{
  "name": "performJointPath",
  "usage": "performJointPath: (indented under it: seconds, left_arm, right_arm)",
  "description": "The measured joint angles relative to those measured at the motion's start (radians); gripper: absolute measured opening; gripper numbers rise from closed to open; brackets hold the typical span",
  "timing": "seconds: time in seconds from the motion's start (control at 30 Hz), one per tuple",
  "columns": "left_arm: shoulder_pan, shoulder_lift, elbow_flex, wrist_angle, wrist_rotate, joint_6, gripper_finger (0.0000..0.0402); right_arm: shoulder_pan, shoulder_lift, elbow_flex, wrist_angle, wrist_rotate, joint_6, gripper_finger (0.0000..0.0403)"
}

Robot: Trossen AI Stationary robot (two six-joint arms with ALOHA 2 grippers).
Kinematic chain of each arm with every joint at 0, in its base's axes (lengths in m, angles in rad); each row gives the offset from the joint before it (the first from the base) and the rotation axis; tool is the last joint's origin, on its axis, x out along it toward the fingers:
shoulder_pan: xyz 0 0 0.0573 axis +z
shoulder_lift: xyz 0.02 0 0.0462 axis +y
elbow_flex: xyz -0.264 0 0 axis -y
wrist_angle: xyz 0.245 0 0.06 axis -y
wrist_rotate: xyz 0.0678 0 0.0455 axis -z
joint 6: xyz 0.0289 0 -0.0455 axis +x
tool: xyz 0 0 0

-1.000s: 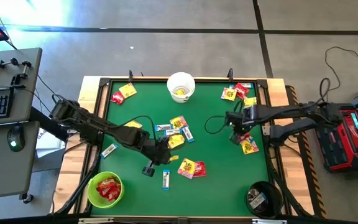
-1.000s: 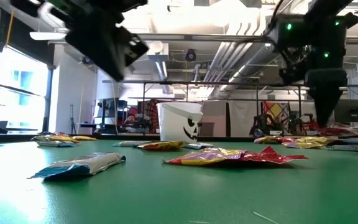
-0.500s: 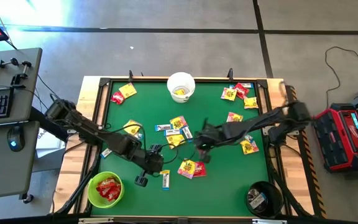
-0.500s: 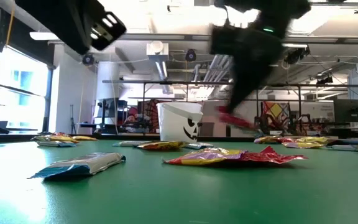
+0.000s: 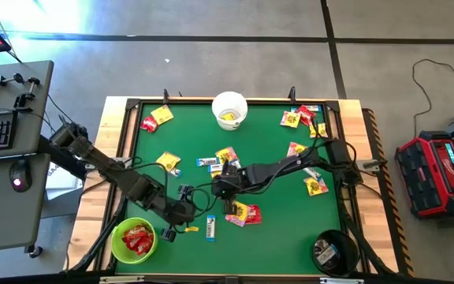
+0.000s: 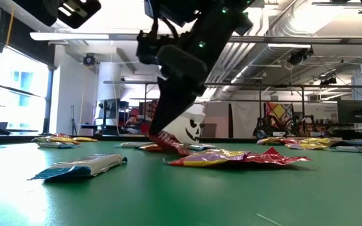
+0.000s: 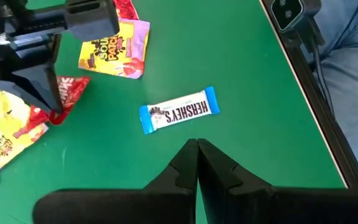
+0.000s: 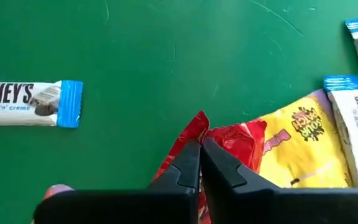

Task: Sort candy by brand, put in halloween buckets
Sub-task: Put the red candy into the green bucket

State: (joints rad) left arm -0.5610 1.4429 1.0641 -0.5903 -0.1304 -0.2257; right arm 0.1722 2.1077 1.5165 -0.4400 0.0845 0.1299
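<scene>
Candy lies scattered on the green table [image 5: 282,237]: red packets, yellow packets, white-and-blue bars. My right gripper [image 5: 228,197] is near the middle, shut on a red packet [image 7: 73,90], just above a yellow packet [image 8: 303,149]. Left of it, near the front, my left gripper [image 5: 186,221] is shut with nothing showing in it, above the table, a white-and-blue bar [image 7: 179,111] lying ahead of its fingertips. The white bucket [image 5: 229,109] stands at the far edge. The lime green bucket [image 5: 134,240] holds red packets at the near left. The black bucket [image 5: 333,251] is at the near right. My right gripper pinches the red packet between its two fingers at one end [image 8: 194,124]. The fingers come from above, slanting down. The packet slants below them, its lower end [image 6: 181,149] down by the yellow packets; whether it touches the table I cannot tell.
More candy lies at the far left [image 5: 158,118], far right [image 5: 299,117] and right [image 5: 315,185]. A red and yellow pair [image 5: 243,213] sits just in front of my right gripper. A raised frame [image 5: 345,189] edges the table.
My right gripper has swept from the table's right side to the middle, sinking a little and rolling, with the red packet hanging from it. My left gripper has drawn back toward the near left, toward the green bucket, rising slightly, still shut.
</scene>
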Motion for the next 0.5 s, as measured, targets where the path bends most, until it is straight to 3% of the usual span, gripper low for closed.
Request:
performJointPath:
  seconds: [0.2,0.4,0.5]
  left_arm:
    - [-0.005,0.0,0.0,0.001,-0.032,-0.001,0.0]
    - [0.016,0.0,0.0,0.002,-0.056,0.011,0.0]
    - [0.038,0.0,0.0,0.001,-0.072,0.017,0.0]
  right_arm:
    - [0.001,0.007,-0.007,-0.01,-0.034,-0.025,0.0016]
    - [0.027,-0.001,-0.006,-0.012,-0.03,-0.01,0.0113]
    - [0.051,-0.013,0.009,-0.041,0.038,-0.002,0.0155]
